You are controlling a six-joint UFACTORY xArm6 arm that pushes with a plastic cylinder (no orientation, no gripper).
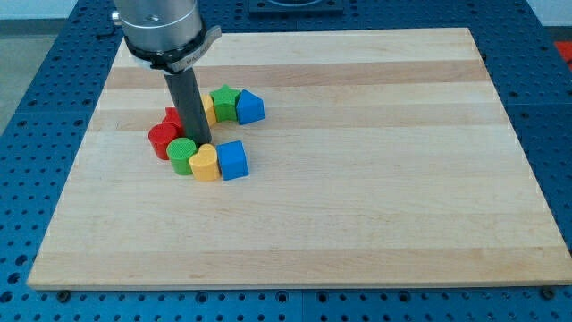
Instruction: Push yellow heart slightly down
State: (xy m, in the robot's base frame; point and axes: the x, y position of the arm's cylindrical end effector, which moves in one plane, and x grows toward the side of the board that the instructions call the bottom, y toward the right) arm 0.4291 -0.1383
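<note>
Camera view shows the wooden board (357,179) with all the blocks bunched near its top-left corner, well apart from the right and bottom edges. My tip (200,143) is a bare rod end (no jaws to open or close, and it holds nothing); it stands in the middle of the cluster, just above the yellow heart (205,164) and apparently touching or nearly touching its upper side, though the exact contact is hard to tell.

The yellow heart sits at the cluster's lower edge, wedged between the green cylinder (182,155) on the view's left and the blue cube (232,160) on the view's right, both touching or just beside it. On the view's left of the rod lies a red cylinder (163,139), and behind the rod lie another red block (172,116) partly hidden, a yellow block (209,109) mostly hidden, a green star (224,103) and a blue block with a peaked top (250,107).

I judge the push is at its start: the tip is placed on the correct side. The next move calls for a short, straight slide toward the board's bottom edge, centred on the heart so the neighbours are not dragged along.
</note>
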